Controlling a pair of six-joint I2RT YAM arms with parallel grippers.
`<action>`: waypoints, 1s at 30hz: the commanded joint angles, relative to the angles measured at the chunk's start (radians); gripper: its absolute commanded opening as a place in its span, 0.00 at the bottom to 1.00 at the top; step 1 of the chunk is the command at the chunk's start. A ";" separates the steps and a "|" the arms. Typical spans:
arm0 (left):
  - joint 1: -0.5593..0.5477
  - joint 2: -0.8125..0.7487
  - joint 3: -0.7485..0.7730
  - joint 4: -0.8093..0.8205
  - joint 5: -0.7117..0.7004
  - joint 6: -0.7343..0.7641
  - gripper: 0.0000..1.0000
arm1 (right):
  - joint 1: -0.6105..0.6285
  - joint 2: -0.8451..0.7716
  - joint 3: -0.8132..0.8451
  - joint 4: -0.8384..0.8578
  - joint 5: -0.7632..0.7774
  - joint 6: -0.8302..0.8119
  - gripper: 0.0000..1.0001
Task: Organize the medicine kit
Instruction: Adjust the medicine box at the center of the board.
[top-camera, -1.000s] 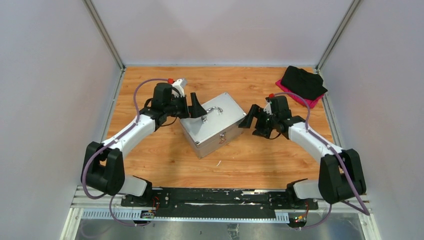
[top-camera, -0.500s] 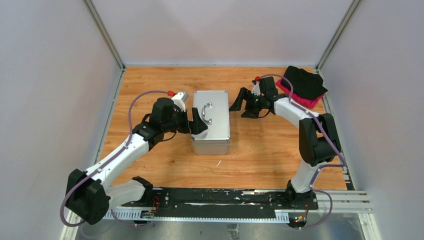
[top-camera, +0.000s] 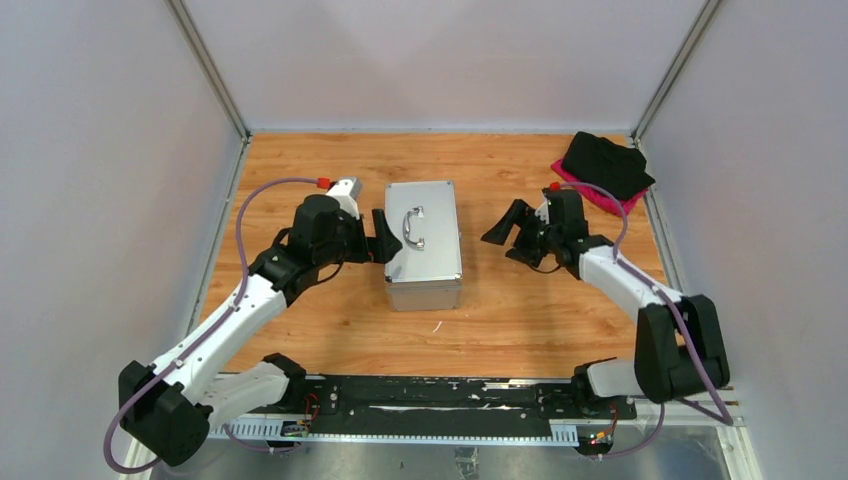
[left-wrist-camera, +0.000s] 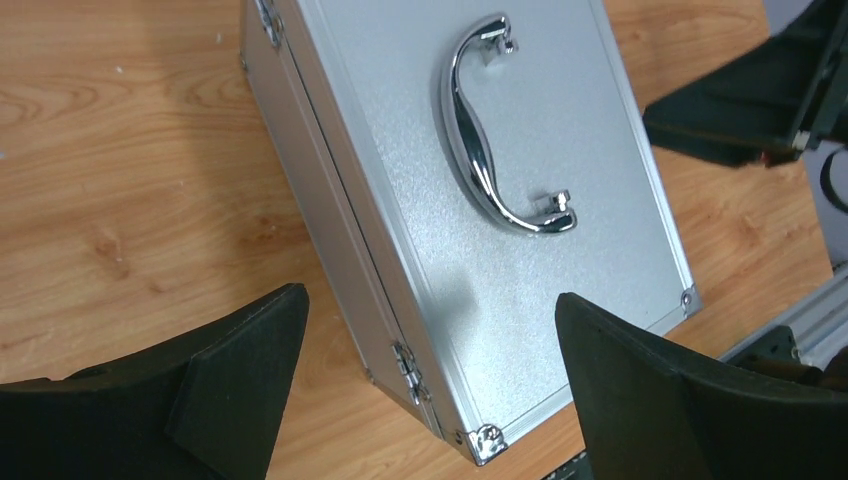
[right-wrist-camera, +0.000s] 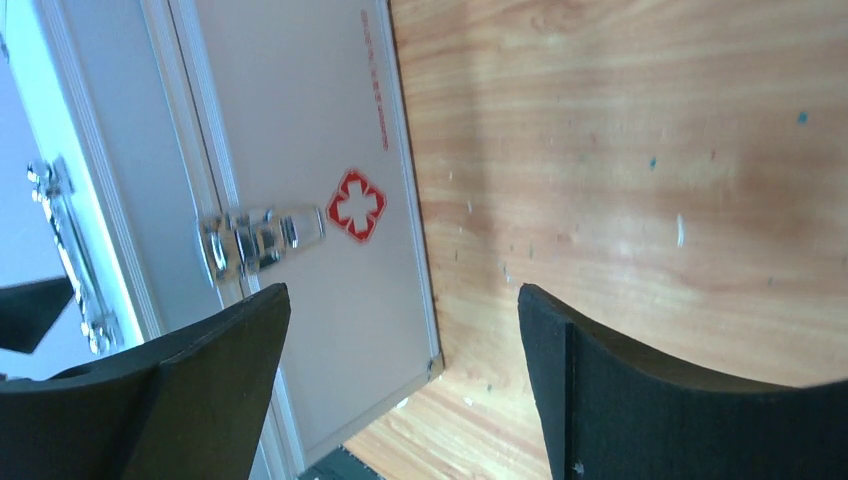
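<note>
Retreating right hand (top-camera: 500, 243), medicine kit (top-camera: 423, 243) now turned straight

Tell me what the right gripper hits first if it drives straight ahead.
Probably the medicine kit: the open right gripper points at its latched side wall, with only bare table between. Height is hard to judge.

R gripper (right-wrist-camera: 400, 330) at bottom of frame, both black fingers (right-wrist-camera: 200, 390) spread wide. Beyond them the medicine kit (right-wrist-camera: 290, 130), silver-grey, one face towards cam w/ a red cross (right-wrist-camera: 358, 205), a line of tiny red lettering (right-wrist-camera: 375, 80) (unreadable) & a chrome latch (right-wrist-camera: 260, 238) over the lid seam. Wood table (right-wrist-camera: 620, 150) fills the right, w/ small pale specks.
</note>
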 joint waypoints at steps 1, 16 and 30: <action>-0.003 0.017 0.071 -0.030 -0.083 0.031 1.00 | 0.009 -0.123 -0.159 0.135 0.016 0.136 0.88; -0.003 0.113 0.115 0.006 -0.027 0.002 1.00 | 0.236 -0.177 -0.292 0.263 0.030 0.265 0.87; -0.003 0.149 0.116 0.001 0.028 0.020 1.00 | 0.215 -0.363 -0.343 0.218 0.289 0.311 0.89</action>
